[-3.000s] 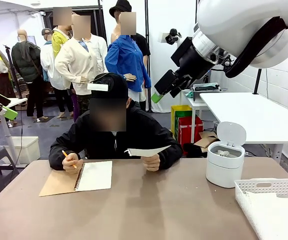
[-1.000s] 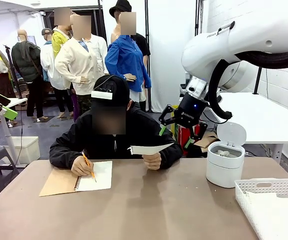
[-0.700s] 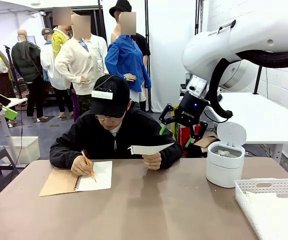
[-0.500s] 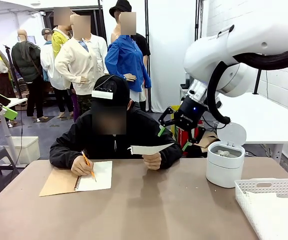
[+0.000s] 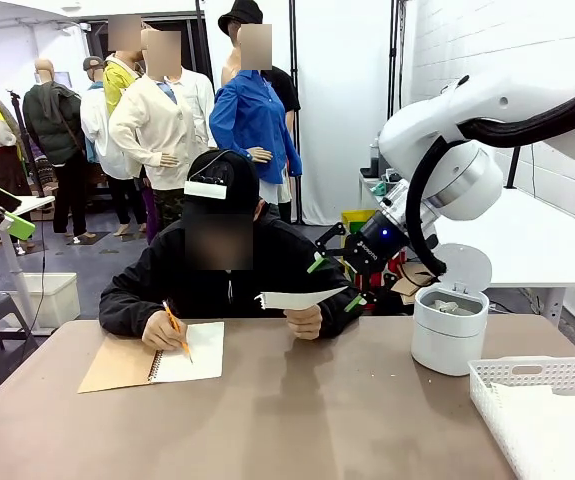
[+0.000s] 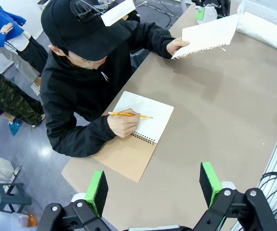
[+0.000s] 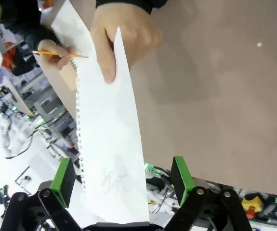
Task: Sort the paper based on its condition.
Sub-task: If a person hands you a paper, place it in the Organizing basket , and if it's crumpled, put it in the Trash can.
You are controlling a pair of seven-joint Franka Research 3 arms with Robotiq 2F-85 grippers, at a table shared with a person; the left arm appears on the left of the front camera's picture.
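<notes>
Sheet: a flat white sheet is held out by the person's hand above the table, just to the white bin's left. One long edge is ragged with torn spiral holes.
Right claw: the right gripper has its jaws spread wide at the free end of the sheet, on the bin's side of it. From the wrist, that end lies between the green pads, not yet pinched.
Left claw: the left gripper hangs high over the table with its jaws wide apart, holding nothing, well away from the sheet.
Handling: I'd judge the sheet very light, limp and easily creased; it will droop once the hand lets go.
Where to grip: the free end, well in from the corner, pads flat on both faces.
Elsewhere: the notebook, being written in with a pencil, lies on the sheet's far side from the bin; a white basket stands nearer me than the bin.
</notes>
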